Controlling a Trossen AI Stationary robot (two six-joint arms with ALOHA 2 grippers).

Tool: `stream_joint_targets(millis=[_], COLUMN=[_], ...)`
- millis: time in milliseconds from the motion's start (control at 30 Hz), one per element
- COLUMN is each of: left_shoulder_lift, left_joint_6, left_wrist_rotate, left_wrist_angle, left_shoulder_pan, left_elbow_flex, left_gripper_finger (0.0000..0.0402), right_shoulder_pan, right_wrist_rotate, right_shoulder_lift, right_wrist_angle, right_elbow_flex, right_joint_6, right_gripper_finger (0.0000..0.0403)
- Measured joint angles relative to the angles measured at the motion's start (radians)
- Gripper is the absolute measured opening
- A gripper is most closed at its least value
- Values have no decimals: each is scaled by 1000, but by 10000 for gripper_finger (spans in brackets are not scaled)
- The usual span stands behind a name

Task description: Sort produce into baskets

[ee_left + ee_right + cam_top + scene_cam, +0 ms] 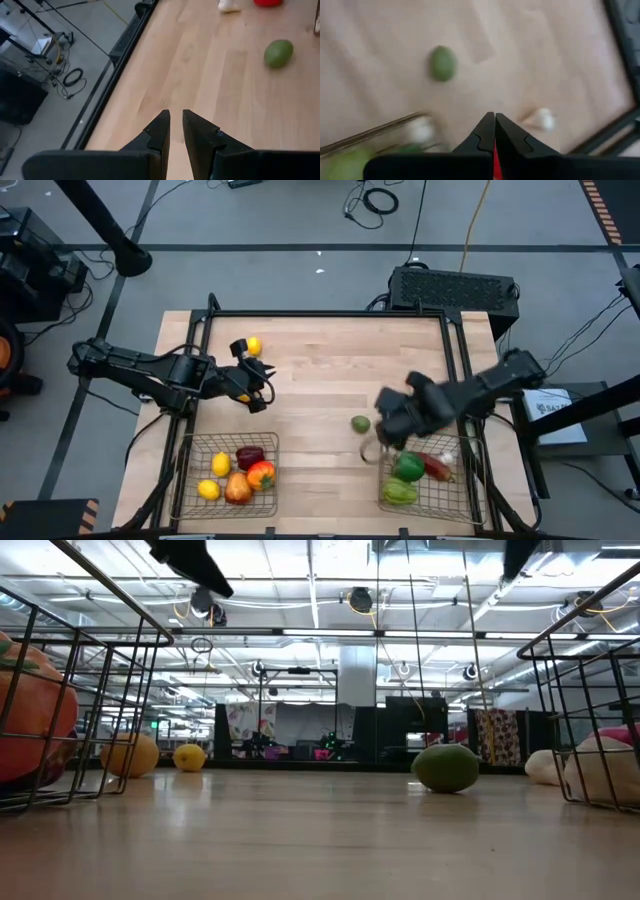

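The worktop [330, 395] carries two wire baskets at its near edge: my left basket [188, 480] with lemons, an apple and a pepper, my right basket [470, 495] with green peppers and a chili. My right hand [385, 423] is shut and empty, a green lime [360, 423] just beside it. My left hand [255, 387], nearly shut and empty, hovers near a lemon [253, 346]

The table [320, 370] is pale blond wood. A yellow lemon [253, 346] and a green fruit [360, 423] lie on it. The left dark wire basket holds yellow, red and orange produce, the right one green and red.
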Motion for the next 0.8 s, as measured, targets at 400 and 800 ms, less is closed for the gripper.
stream_joint_targets(millis=[400, 800], left_shoulder_lift=[0, 0], left_joint_6=[0, 83], left_wrist_rotate=[-1, -61], left_wrist_angle=[-173, -220], left_shoulder_pan=[3, 3], left_elbow_flex=[0, 0], left_gripper_finger=[61, 61], right_shoulder_pan=[-510, -596], right_wrist_rotate=[3, 11], right_shoulder_lift=[-109, -110], right_wrist_angle=[115, 295], right_elbow_flex=[-301, -556], right_joint_6=[-150, 133], right_gripper_finger=[4, 73])
